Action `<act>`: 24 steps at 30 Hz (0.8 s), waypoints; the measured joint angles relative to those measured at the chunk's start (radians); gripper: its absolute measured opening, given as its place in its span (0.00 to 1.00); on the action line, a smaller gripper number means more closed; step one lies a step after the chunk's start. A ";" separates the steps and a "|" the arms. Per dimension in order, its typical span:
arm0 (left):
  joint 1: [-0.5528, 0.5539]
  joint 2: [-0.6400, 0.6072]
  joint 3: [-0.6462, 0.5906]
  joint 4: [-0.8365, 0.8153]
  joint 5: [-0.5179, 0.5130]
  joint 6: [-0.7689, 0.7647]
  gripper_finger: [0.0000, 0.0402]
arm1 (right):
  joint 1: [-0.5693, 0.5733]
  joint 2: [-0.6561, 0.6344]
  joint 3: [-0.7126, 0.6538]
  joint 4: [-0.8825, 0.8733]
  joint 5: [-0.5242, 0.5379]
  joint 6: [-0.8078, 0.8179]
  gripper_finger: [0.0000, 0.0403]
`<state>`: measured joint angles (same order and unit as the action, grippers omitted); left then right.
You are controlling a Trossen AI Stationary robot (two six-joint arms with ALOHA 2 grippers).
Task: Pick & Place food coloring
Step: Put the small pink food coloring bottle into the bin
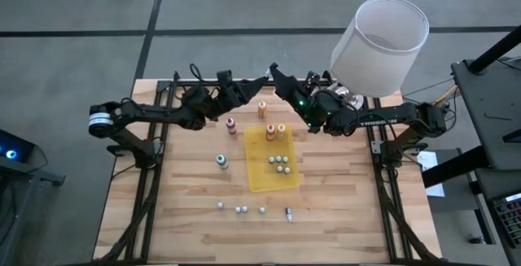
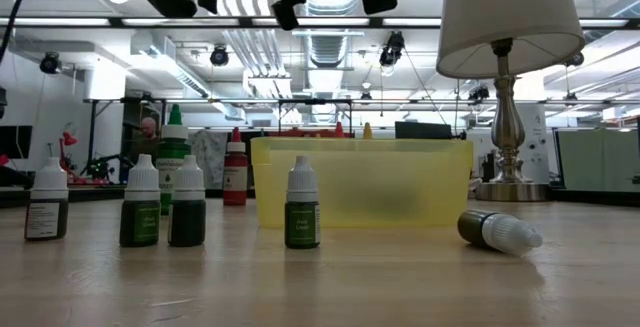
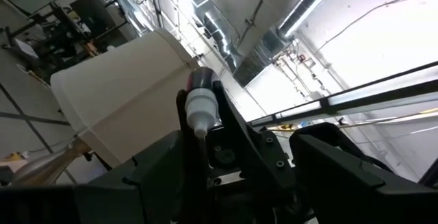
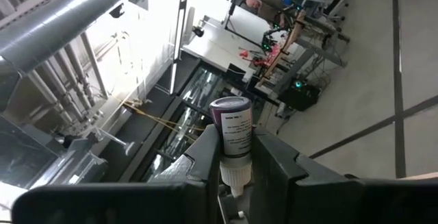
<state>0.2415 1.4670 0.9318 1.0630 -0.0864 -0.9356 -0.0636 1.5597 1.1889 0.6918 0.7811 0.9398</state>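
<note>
Pale wood tabletop carries a translucent yellow tray; beside the tray stand orange, dark red and teal-green bottles; white lampshade; dark arms

wood table: yellow tray, small bottles, lamp.

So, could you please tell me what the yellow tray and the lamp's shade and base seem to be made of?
The yellow tray looks like translucent, frosted plastic: blurred shapes show through its wall. The lamp shade looks like matte white fabric or paper; I can't tell which. The lamp base looks like polished metal, judging by its silvery sheen and bright highlights.
</note>
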 joint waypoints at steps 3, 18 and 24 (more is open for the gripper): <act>0.001 -0.002 0.000 0.000 0.000 0.002 0.62 | 0.000 0.000 0.000 0.000 0.000 0.002 0.15; 0.001 -0.007 0.000 0.000 -0.019 0.022 0.61 | 0.000 0.000 0.000 0.001 0.000 -0.001 0.15; 0.001 -0.007 0.000 -0.001 -0.035 0.024 0.61 | 0.000 0.000 -0.001 0.001 0.000 -0.001 0.15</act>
<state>0.2428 1.4597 0.9318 1.0622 -0.1213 -0.9120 -0.0639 1.5597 1.1881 0.6930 0.7811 0.9386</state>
